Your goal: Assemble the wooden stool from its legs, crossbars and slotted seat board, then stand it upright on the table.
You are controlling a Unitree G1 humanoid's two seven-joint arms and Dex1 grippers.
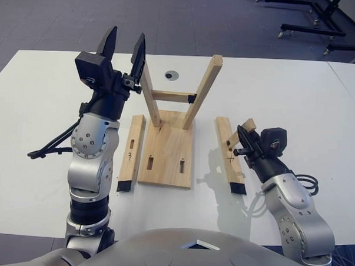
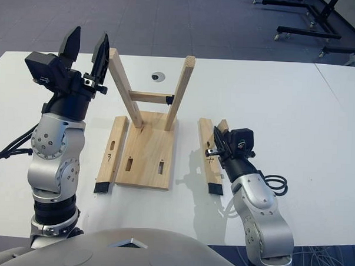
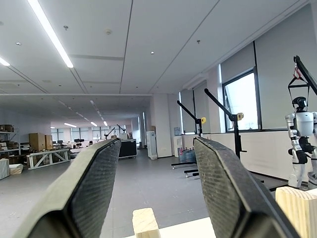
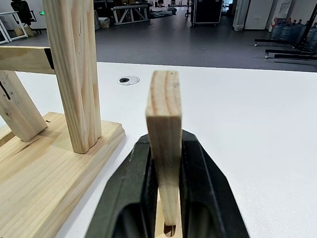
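The slotted seat board [image 1: 167, 150] lies flat on the white table [image 1: 43, 103]. Two legs [image 1: 204, 90] stand upright in it, joined by a crossbar [image 1: 170, 97]. One loose leg [image 1: 131, 151] lies along the board's left side and another [image 1: 228, 153] lies to its right. My left gripper [image 1: 123, 48] is raised and open, fingers pointing up, just left of the near standing leg's top [image 1: 146, 75]. My right gripper [image 2: 218, 145] is shut on a short crossbar [image 4: 165, 99], held on end over the right loose leg.
A round grommet hole [image 1: 171, 75] sits in the table behind the standing legs. A black cable [image 1: 308, 186] loops beside my right arm. Bare table stretches to both sides and to the front. Wheeled frames [image 1: 312, 27] stand on the floor beyond.
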